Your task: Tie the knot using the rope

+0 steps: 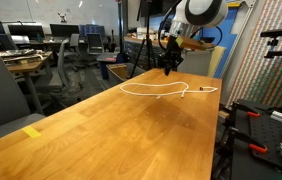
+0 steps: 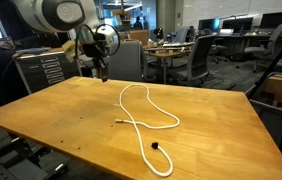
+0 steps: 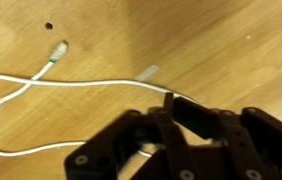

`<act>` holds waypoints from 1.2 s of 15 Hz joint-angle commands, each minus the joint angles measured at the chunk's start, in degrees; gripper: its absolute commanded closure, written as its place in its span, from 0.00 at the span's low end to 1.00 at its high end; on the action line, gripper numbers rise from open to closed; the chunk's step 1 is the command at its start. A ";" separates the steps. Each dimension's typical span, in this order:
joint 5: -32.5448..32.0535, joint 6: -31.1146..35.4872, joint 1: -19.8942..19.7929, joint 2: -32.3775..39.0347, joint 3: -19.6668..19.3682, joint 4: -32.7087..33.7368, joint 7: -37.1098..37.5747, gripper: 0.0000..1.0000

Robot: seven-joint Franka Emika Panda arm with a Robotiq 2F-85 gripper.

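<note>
Early step: rope (image 3: pixel 101 84) lies in a loose crossed loop on table (image 2: pixel 61 110), no knot yet. Hand (image 3: pixel 181 108) looks shut well above one strand; it's not pinched. Next, prob. – get a sure grip, thread an end thru loop.

exteriors: wide, across table (image 1: pixel 101 130) (image 2: pixel 211 110) (shared) | wrist: close, looking down
</note>
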 commanded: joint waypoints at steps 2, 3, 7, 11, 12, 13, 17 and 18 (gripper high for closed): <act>-1.85 -1.95 0.70 -2.49 0.94 -0.80 0.54 0.51; -3.04 -1.40 0.33 -1.35 0.43 -0.88 1.82 0.49; -20.65 0.96 0.19 5.53 -6.12 -1.06 19.00 0.26; -21.27 -3.19 0.76 11.55 -10.37 0.69 25.24 0.00; -21.82 -1.47 0.94 9.22 -10.30 -1.36 22.54 0.13; -21.46 -1.56 1.09 10.55 -10.94 -1.09 22.94 0.05; -15.56 -1.89 -0.31 13.12 -8.98 -0.37 20.98 0.00; -14.49 -1.84 -0.04 13.74 -9.15 -0.15 21.02 0.01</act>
